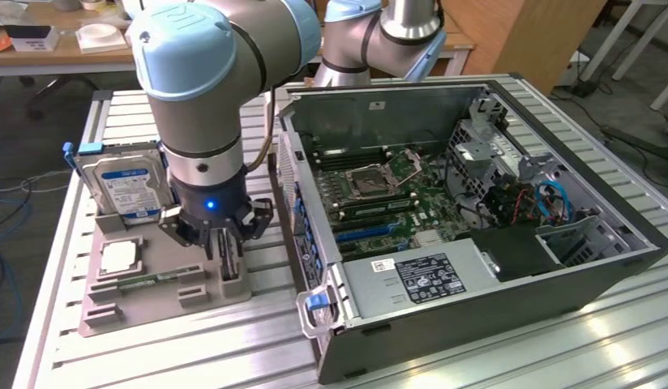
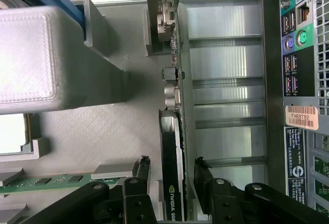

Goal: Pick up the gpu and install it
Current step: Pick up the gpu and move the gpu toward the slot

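The gpu [image 2: 172, 147] is a thin dark card with an NVIDIA label and a silvery bracket end. It stands on edge in a slot at the side of the grey holder tray [image 1: 107, 312] nearest the computer case. My gripper [image 2: 172, 160] is lowered over it and open. One black finger [image 2: 141, 170] stands on each side of the card, with a small gap to each face. In the exterior view the gripper [image 1: 220, 243] hangs straight down over that slot, and the gpu [image 1: 228, 261] shows as a dark strip between the fingers.
On the same tray stand a silver hard drive [image 1: 123, 190], a square processor [image 1: 117, 258] and a green memory stick [image 1: 150, 281]. The open computer case [image 1: 475, 203] lies close beside the tray, with its green motherboard [image 1: 378, 190] exposed. Its rear ports [image 2: 298, 80] sit near the gripper.
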